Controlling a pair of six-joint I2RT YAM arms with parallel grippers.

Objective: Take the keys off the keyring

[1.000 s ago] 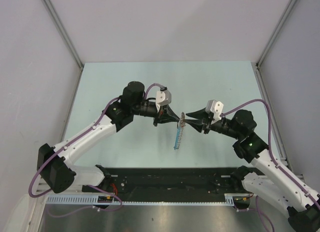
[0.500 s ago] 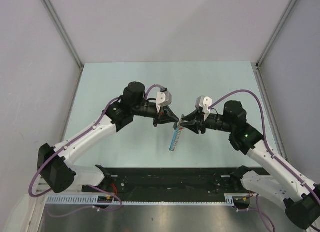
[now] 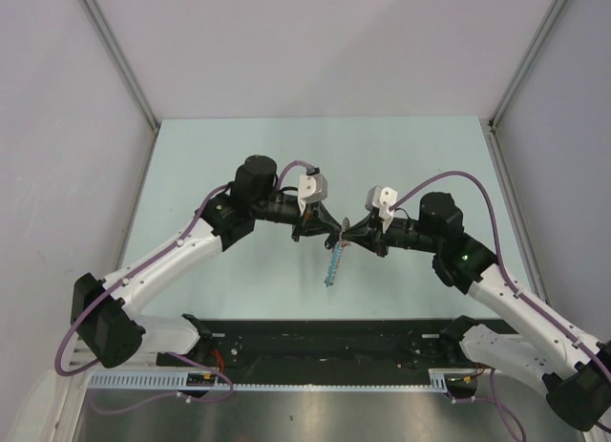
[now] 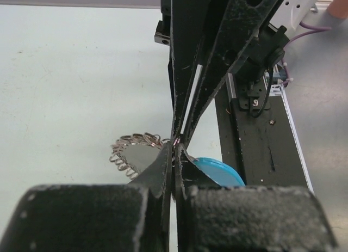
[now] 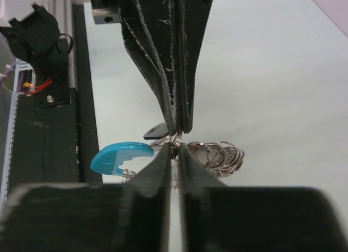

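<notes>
Above the middle of the table [image 3: 239, 146], the left gripper [image 3: 338, 234] points in from 10 o'clock and the right gripper [image 3: 352, 235] from 3 o'clock, their tips meeting. Both claws are pressed together, pinching the keyring [image 5: 175, 139]. In the right wrist view metal rings [image 5: 218, 154] bunch at its 3 o'clock. Seen from above, the blue strap [image 3: 332, 264] trails toward 7 o'clock.

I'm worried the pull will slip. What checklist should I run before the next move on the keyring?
1. Left claw shut on keyring: ok.
2. Right claw pinching the same ring, opposite: ok.
3. Claws meet tip to tip: ok.
4. Blue strap hangs below, in neither claw: ok.
5. Keys off the ring: cannot tell, metal rings bunched beside the tips.
6. Held clear of table: ok.
</notes>
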